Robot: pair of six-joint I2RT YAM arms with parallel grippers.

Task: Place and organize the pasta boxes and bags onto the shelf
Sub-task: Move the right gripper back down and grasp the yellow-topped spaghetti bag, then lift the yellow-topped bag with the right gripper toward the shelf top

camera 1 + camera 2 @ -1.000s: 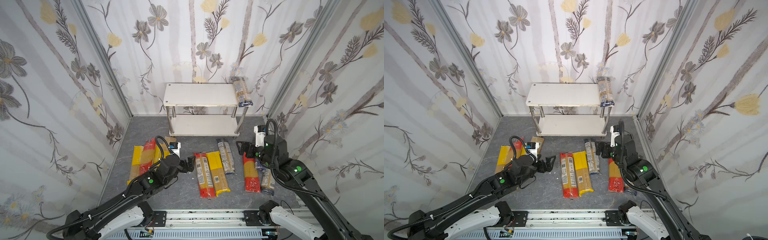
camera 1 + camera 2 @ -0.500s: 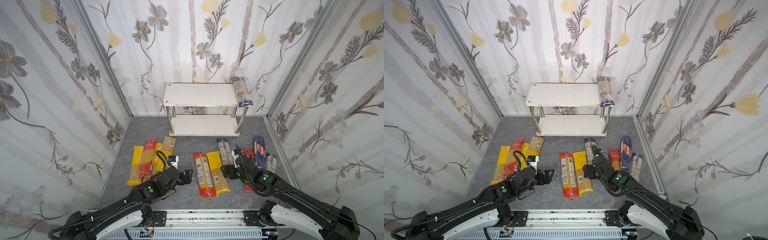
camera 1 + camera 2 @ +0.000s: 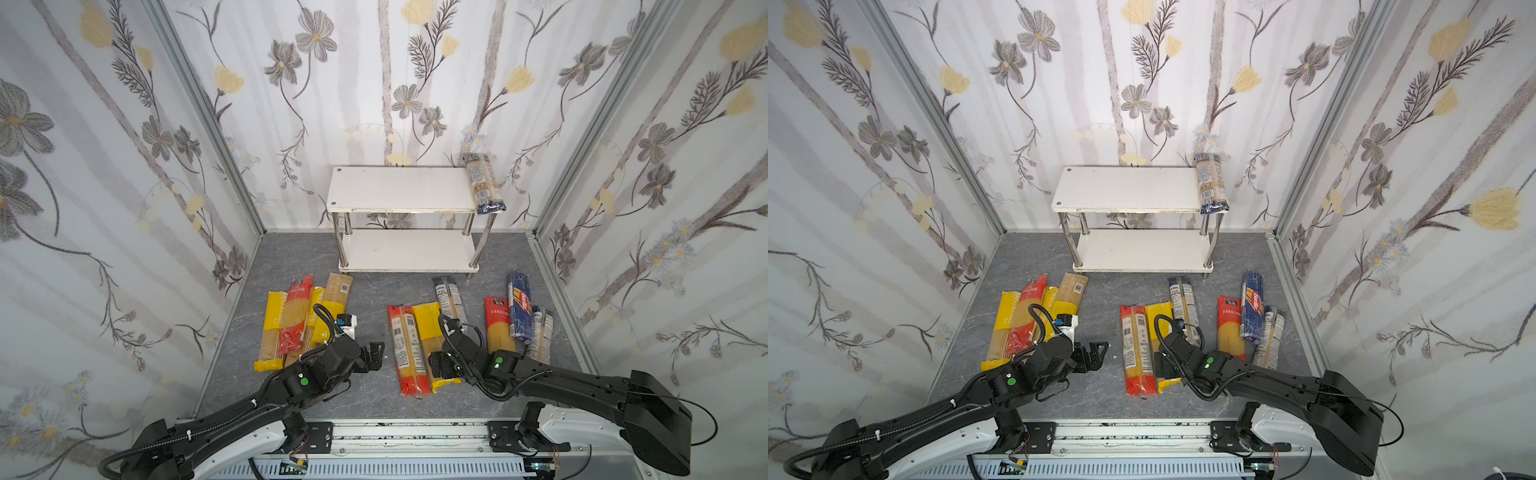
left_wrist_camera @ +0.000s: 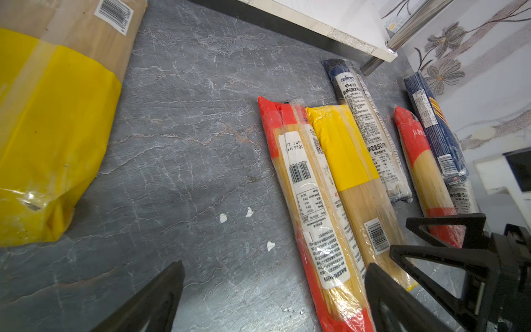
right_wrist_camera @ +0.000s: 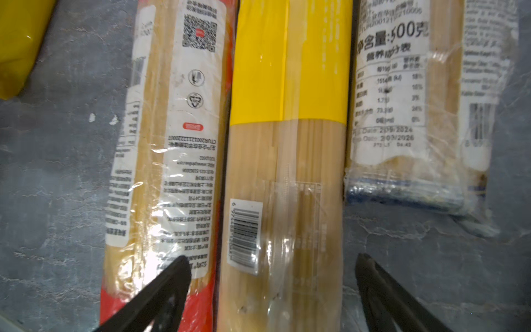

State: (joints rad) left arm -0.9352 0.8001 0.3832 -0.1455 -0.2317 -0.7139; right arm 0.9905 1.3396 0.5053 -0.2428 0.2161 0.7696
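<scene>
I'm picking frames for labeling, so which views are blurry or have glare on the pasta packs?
Right wrist view: print on the red-ended pack soft with blur, glare patches on its wrap. Left wrist view: sharp, small print readable. Both top views: sharp, evenly lit, no strong glare.

Both top views look down from high at the near side toward the shelf (image 3: 401, 189) and share nearly everything. Both wrist views look closely at the bench (image 4: 178, 143) and share the yellow-ended pack (image 4: 342, 146).
</scene>
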